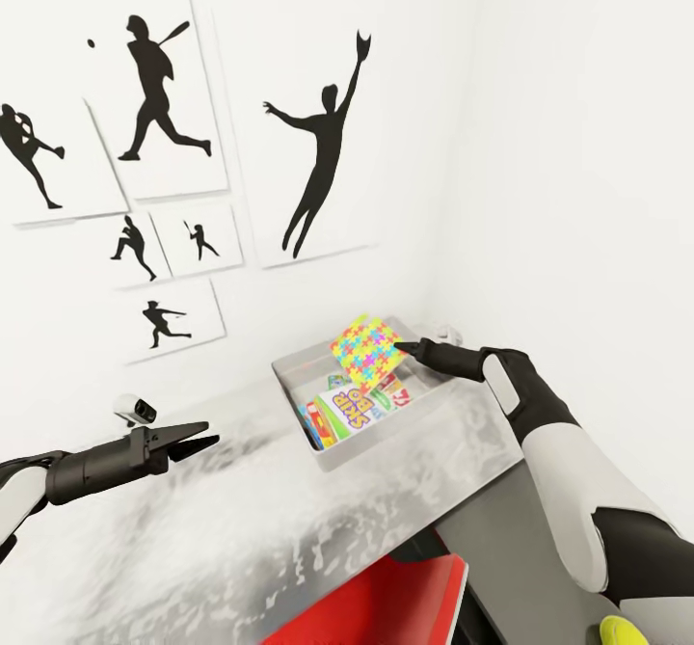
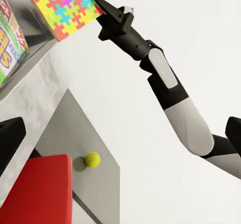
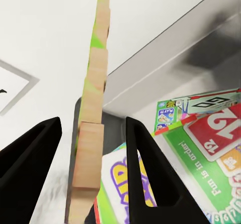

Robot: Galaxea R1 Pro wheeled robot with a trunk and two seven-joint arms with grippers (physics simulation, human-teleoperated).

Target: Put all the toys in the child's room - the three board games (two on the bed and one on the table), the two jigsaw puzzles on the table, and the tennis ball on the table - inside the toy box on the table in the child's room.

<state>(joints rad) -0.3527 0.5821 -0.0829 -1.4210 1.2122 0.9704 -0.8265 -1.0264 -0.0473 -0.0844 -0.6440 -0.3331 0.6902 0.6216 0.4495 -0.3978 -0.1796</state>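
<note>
White wall with baseball silhouettes behind the table, and the toy box sits at its far corner. Over it, the right gripper meets the tilted jigsaw puzzle; its fingers stand spread either side of the puzzle's edge, unclamped. Board games lie inside below. The left gripper hovers parted and empty, well apart. The tennis ball rests on the lower cabinet.

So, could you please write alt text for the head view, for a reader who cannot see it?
The right gripper meets the edge of a tilted jigsaw puzzle above the grey toy box, which holds board games. The left gripper hovers with jaws open over the white table, below baseball silhouette pictures.
</note>
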